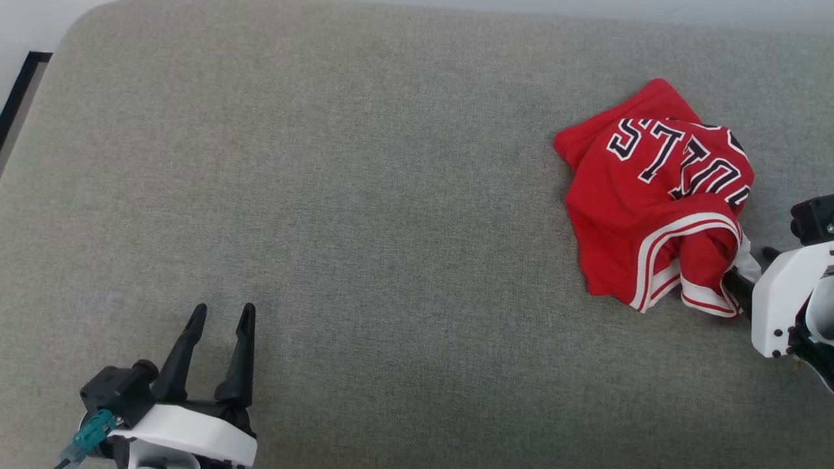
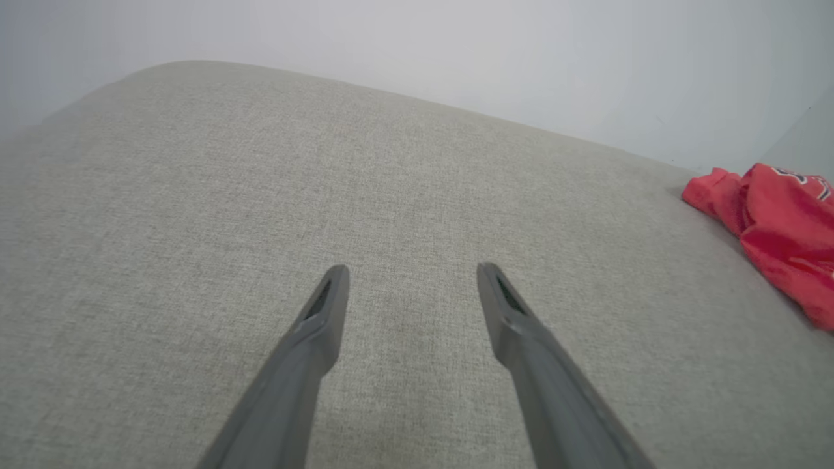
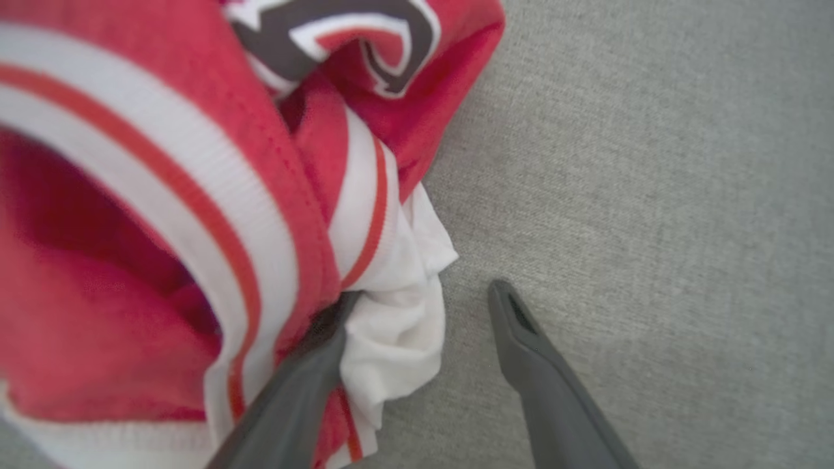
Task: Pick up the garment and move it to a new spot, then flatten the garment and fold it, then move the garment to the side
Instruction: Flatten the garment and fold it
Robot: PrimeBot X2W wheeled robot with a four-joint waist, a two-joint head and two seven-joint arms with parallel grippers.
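Observation:
The garment (image 1: 645, 215), a red jersey with black white-outlined lettering and red-and-white striped trim, lies crumpled at the right of the grey cushion (image 1: 391, 195). My right gripper (image 1: 750, 268) stands open at its near right edge. In the right wrist view, the right gripper (image 3: 423, 293) has its left finger tucked into the garment's (image 3: 163, 195) white fold, and the other finger rests over bare cushion. My left gripper (image 1: 223, 309) is open at the lower left, far from the jersey. The left gripper (image 2: 410, 270) holds nothing; the garment (image 2: 782, 234) shows at the far right.
The cushion's rounded far edge meets a pale wall (image 1: 456, 6). A dark frame (image 1: 16, 91) runs beside the cushion's upper left corner. Bare grey fabric stretches between the two grippers.

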